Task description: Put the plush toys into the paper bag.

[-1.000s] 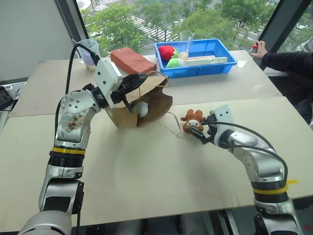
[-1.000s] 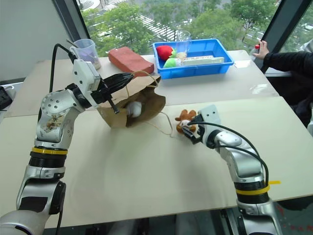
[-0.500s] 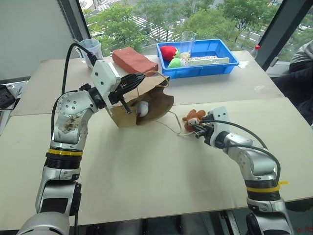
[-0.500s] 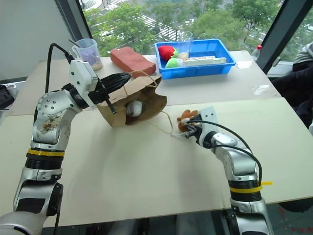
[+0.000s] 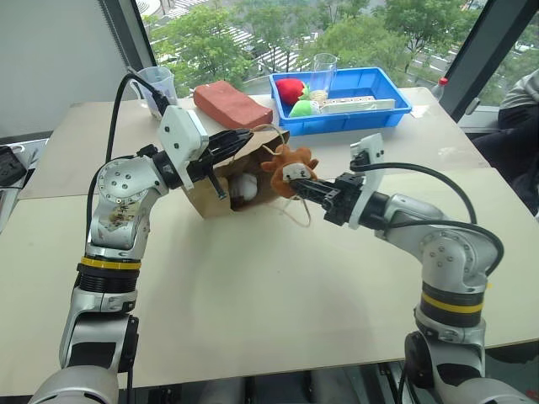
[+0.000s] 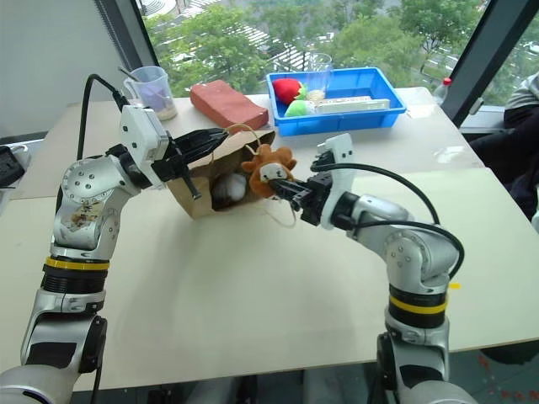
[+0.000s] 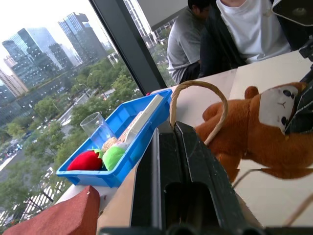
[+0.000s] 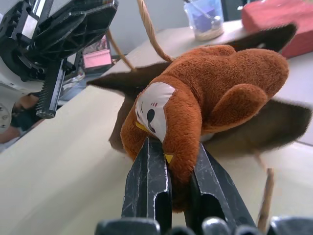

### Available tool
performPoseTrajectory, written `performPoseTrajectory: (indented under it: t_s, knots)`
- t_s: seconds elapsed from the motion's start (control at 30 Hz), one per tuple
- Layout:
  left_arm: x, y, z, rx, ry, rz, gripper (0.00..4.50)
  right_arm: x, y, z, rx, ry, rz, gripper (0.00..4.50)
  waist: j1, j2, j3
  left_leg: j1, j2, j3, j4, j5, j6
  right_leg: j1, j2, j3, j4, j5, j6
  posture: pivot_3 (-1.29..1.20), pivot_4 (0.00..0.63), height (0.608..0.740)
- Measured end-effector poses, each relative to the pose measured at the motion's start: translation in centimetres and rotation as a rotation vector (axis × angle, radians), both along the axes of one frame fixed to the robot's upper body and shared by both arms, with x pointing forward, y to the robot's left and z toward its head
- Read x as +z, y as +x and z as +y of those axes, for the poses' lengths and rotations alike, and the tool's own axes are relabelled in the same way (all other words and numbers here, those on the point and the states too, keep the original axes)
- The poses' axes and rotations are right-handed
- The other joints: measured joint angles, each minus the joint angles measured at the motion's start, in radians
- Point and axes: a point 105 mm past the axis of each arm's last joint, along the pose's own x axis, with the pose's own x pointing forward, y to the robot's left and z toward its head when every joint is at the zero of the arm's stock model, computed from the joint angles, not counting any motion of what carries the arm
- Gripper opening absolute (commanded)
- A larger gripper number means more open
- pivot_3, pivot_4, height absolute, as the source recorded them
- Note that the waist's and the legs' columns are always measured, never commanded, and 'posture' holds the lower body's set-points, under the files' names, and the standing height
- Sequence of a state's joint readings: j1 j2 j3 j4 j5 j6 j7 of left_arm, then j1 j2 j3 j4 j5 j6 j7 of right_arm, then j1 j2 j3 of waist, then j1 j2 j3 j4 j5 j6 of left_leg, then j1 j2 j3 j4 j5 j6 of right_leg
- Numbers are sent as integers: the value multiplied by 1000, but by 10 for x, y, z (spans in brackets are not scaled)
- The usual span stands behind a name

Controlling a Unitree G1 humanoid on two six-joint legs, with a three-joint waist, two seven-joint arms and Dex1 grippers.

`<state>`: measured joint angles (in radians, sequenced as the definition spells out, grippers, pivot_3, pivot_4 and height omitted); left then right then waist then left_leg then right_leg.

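Step in hand: second toy on its way in. The right gripper [image 5: 301,185] has its two black fingers clamped on the brown plush toy with a pale face [image 5: 289,163], held off the table at the centre of the frame, right at the mouth of the brown kraft paper bag [image 5: 264,181].
Bag: lies on its side just left of centre, mouth facing right; the left gripper [image 5: 238,139], fingers together, pinches its upper edge by the loop handle to keep the mouth up.
First toy: fluffy white plush toy [image 5: 244,188] sits inside the mouth.
Next move: likely push the brown toy past the rim, then let go; it needs the mouth kept open.
In the way: the loose beige handle cord [image 5: 301,212] hangs beneath the toy and could snag.
Around: blue plastic tray [image 5: 390,91] with red and green rounded toys [image 5: 295,97] upper right; reddish-brown block [image 5: 228,104] and clear plastic cup [image 5: 157,85] upper left, all well clear.
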<state>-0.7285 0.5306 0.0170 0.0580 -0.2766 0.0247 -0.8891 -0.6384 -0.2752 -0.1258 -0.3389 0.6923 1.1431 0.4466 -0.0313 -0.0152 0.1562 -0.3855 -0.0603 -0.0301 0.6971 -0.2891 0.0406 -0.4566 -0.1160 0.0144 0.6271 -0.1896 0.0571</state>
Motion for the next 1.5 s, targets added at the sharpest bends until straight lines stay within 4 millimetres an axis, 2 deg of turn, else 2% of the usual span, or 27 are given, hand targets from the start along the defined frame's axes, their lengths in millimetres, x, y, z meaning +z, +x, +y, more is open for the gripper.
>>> performPoseTrajectory:
  t_s: [0.23, 0.47, 0.6, 0.8, 1.03, 1.1, 1.23, 1.43, 1.5]
  knots:
    - [5, -1, -7, -23, -7, -14, 0, -14, 0, 26, 48, 2, 66, 15, -8, 0, 0, 0, 0, 0, 0, 0, 0, 0, 0, 0, 0, 0, 0, 0, 150, 740]
    - [5, -1, -8, -27, -8, -12, 0, -18, 4, 26, 35, 5, 78, 15, -9, 0, 0, 1, 1, 0, 0, 0, 0, 0, 0, -1, 1, 0, 0, 0, 150, 740]
    - [3, -1, -12, -39, -10, -6, 0, -28, 26, 25, -32, -15, 90, 15, -12, 0, 0, 1, 0, 0, 0, 0, 0, 0, 0, 0, 1, 0, 0, 0, 150, 740]
    - [0, -3, -16, -63, -4, 2, 0, -24, 57, 32, -93, -5, 51, 15, -15, 0, 0, 2, 1, 0, -2, 0, -1, 0, 1, -1, 1, 0, 0, 0, 150, 740]
    - [-1, -3, -17, -65, -1, 4, 0, -63, 76, 40, -131, -119, 40, 15, -16, 0, 0, 1, 0, 0, -2, 0, -1, -1, 0, -1, 1, 0, 0, 0, 150, 740]
    - [-2, -3, -16, -64, -2, 9, 0, -67, 78, 40, -128, -140, 25, 951, -17, 0, 0, 1, 0, 0, -2, 0, -1, -1, 0, -1, 0, 0, 0, 0, 150, 740]
    - [-3, -4, -16, -64, -2, 10, 0, -72, 82, 40, -134, -153, 20, 2301, -20, 0, 0, 1, 0, 0, -2, 0, -1, -1, 0, 0, 0, 0, 0, 0, 150, 740]
    - [-2, -4, -17, -62, -3, 7, 0, -73, 77, 41, -99, -159, 8, 4385, -23, 0, 0, 1, 0, -1, -2, 0, -1, -1, 0, -1, 0, 0, 0, 0, 150, 740]
    - [-2, -4, -16, -60, -3, 6, 0, -71, 73, 33, -99, -168, -10, 4449, -20, 0, 0, 0, 0, -1, -2, 0, -1, -1, 0, -1, 0, 0, 0, 0, 150, 740]
